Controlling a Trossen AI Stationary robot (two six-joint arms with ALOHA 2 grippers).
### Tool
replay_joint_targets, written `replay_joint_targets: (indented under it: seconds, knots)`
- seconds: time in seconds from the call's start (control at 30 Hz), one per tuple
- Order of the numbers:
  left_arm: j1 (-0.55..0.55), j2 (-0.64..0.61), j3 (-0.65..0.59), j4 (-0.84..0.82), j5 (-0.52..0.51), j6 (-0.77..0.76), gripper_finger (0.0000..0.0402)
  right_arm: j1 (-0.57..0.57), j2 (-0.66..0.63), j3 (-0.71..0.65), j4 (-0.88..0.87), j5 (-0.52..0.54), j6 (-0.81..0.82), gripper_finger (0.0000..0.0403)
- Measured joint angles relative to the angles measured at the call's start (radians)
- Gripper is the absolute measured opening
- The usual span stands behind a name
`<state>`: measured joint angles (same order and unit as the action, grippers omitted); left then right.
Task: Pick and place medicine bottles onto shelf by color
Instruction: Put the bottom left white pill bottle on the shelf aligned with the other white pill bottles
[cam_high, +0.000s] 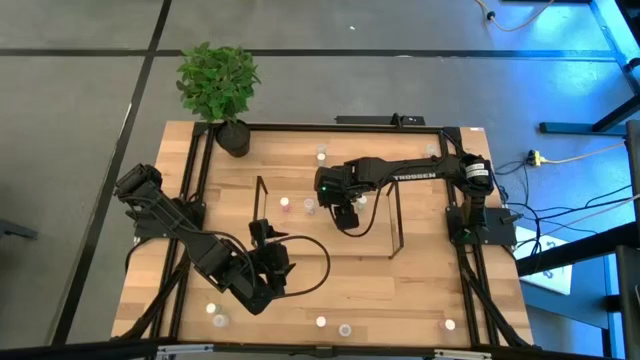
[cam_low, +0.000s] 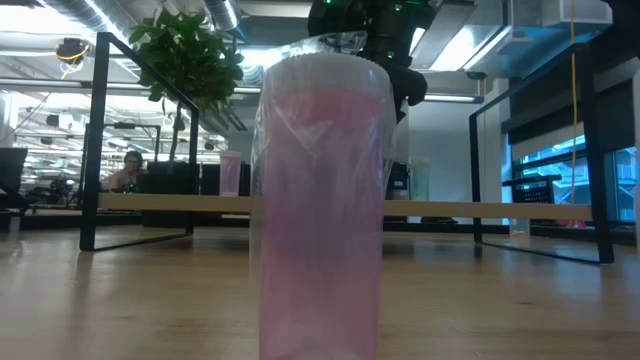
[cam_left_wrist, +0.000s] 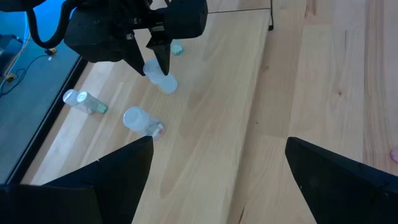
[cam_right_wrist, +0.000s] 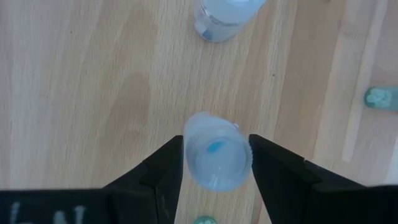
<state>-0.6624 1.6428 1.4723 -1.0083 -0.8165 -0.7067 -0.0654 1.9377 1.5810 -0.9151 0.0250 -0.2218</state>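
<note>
Pressed near the low camera stands a pink translucent plastic bottle (cam_low: 320, 200) on the wooden surface (cam_high: 420, 280). Over the black-rod shelf (cam_high: 395, 215), the right gripper (cam_right_wrist: 216, 163) pinches a small clear bottle (cam_right_wrist: 216, 158) near its top; it looks light, stiff, slippery, likely to twist. The left gripper (cam_left_wrist: 214, 171) hovers wide open, empty.

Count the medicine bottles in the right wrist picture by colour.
clear bottle: 2, one between the fingers of the right end effector, one loose beyond it
green bottle: 2, one at the side, one only partly in view
Total: 4
</note>
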Motion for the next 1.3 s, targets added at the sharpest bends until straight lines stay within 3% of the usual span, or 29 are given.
replay_joint_targets:
  seconds: [0.3, 0.8, 1.3]
  knots:
    - [0.000, 0.000, 0.000, 0.000, 0.000, 0.000, 0.0360, 0.000, -0.001, 0.000, 0.004, 0.000, 0.003, 0.0157]
    - [0.000, 0.000, 0.000, 0.000, 0.000, 0.001, 0.0360, 0.000, -0.001, 0.000, 0.006, -0.001, 0.009, 0.0225]
    - [0.000, 0.000, 0.000, 0.000, 0.000, 0.003, 0.0360, 0.000, -0.003, 0.010, -0.037, -0.001, 0.008, 0.0225]
